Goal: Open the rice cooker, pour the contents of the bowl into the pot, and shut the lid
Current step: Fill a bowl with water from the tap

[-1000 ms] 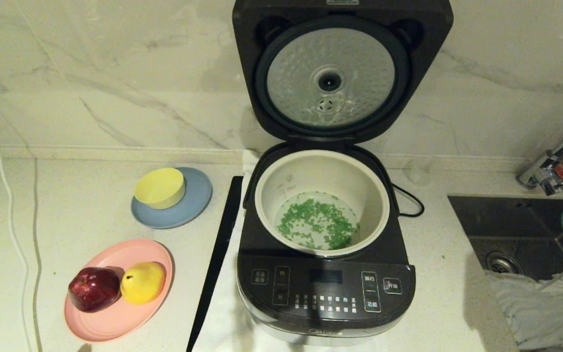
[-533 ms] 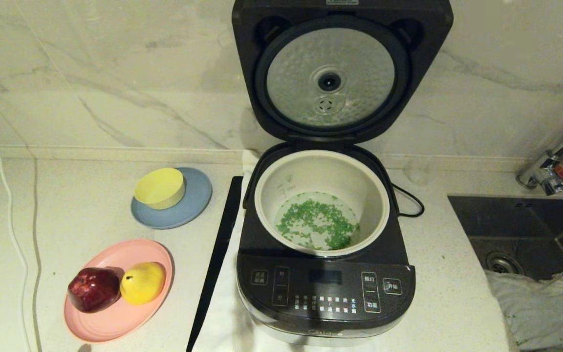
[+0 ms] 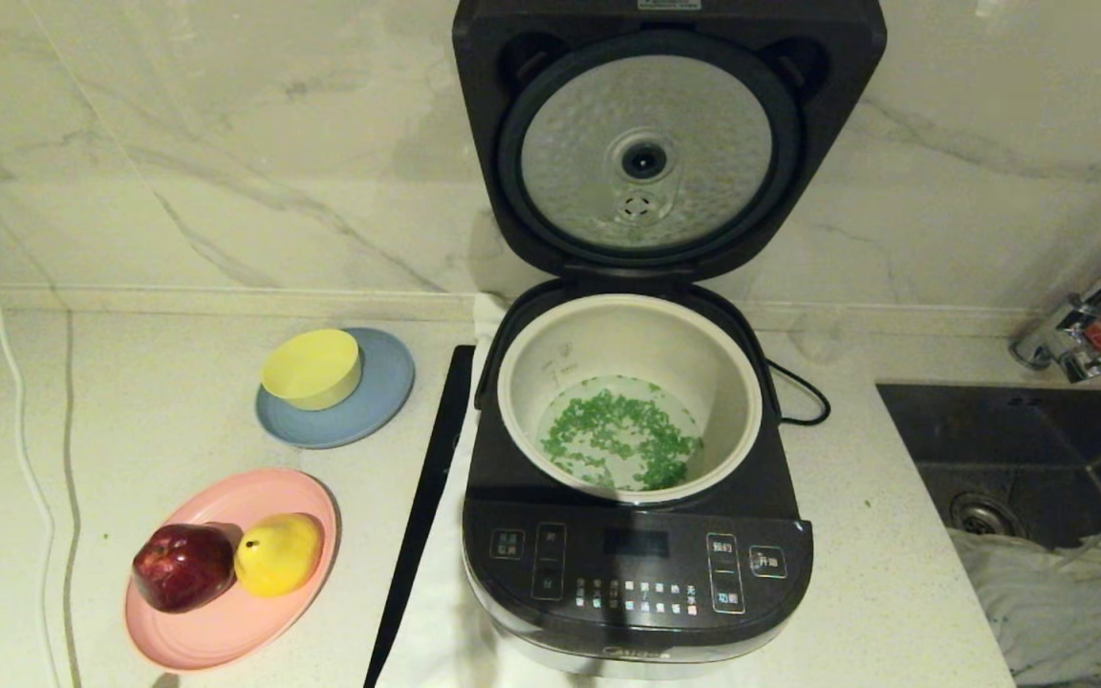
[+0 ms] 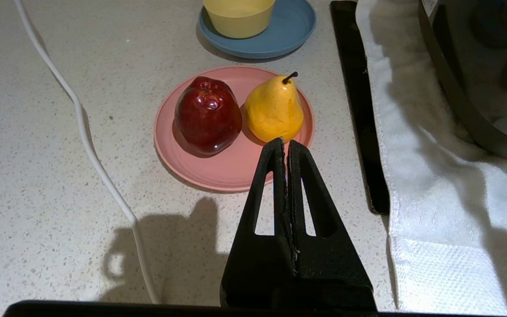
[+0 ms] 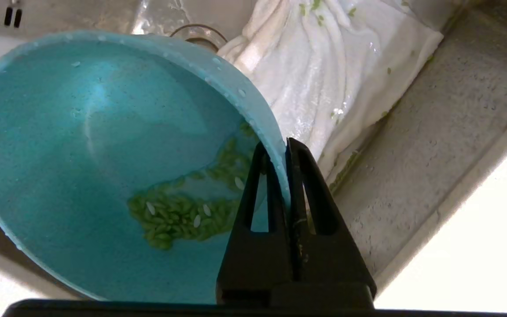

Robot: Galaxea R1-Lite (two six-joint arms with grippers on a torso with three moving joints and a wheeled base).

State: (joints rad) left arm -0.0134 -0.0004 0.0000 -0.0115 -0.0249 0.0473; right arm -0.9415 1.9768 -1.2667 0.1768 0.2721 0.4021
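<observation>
While tilted, bowl (image 5: 104,132) rim sits pinched in right hand (image 5: 285,147).

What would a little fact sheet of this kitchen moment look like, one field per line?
Rice cooker: on the counter
Lid: standing open
Pot: green bits across its bottom
Teal bowl: tilted above the sink, a few green bits left inside
Right gripper: shut on the bowl's rim
Left gripper: shut, empty, in front of the pink plate
On the pink plate: apple and pear
</observation>
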